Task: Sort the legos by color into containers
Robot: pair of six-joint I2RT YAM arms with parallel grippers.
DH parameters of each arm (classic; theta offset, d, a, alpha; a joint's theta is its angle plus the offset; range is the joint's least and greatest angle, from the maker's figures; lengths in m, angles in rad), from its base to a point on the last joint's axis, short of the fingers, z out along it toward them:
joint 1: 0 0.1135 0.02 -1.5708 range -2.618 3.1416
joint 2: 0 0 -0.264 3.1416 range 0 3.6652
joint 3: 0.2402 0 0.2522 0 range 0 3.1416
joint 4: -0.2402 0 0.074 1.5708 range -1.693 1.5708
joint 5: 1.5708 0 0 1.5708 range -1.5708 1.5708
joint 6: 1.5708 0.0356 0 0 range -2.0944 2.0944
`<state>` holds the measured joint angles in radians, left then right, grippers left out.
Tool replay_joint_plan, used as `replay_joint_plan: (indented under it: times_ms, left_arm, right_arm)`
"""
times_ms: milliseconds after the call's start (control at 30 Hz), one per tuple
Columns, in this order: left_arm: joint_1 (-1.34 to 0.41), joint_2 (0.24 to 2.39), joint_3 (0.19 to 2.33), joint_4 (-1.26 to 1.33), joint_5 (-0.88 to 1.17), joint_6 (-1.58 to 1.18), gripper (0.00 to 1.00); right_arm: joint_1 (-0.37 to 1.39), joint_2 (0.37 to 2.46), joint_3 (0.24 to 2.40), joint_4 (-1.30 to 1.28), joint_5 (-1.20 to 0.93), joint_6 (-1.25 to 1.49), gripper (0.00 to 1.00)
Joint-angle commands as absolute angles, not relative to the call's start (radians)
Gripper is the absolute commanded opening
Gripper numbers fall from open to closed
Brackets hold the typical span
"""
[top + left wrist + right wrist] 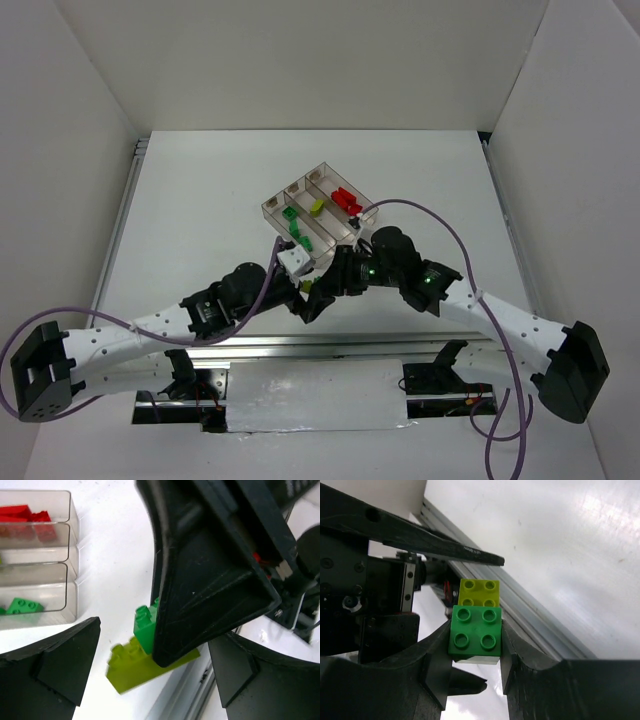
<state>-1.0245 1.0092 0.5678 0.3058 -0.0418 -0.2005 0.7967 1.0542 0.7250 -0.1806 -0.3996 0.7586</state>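
Observation:
My right gripper [475, 652] is shut on a dark green brick [475, 632] that is stacked on a longer yellow-green brick [479, 592]. The left wrist view shows the same pair, the green brick [144, 627] on the yellow-green one [132, 670], well above the table and the front rail. My left gripper [150, 680] is open, with its fingers wide on either side of the pair and not touching it. The clear tray [268, 208] holds red bricks [346, 200], a yellow-green brick [317, 207] and green bricks [297, 230] in separate compartments.
The aluminium rail [540, 625] at the table's near edge runs well below the held bricks. Both grippers are crowded together just in front of the tray's near end [70, 580]. White enclosure walls stand on three sides.

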Motion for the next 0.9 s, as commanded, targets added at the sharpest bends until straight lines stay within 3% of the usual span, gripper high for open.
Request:
replay_joint_plan:
  times_ms: [0,333,533,867]
  left_arm:
    - [-1.017,0.968,0.672,0.307,-0.155,-0.340,1.00]
    - [-1.014,0.815,0.762,0.048,-0.230,-0.658,0.99]
    - [-1.011,0.781,0.720,0.153,-0.040,-0.710,1.00]
    - [-1.008,0.802,0.672,0.323,0.113,-0.663,0.95]
  right_arm:
    - [0.795,1.002,0.686,-0.072,-0.330,0.738,0.00]
    - [0.716,0.804,0.555,0.115,-0.238,0.641,0.00]
    - [0.692,0.666,0.485,0.300,-0.417,0.612,0.00]
    - [0.692,0.580,0.505,0.365,-0.618,0.598,0.00]
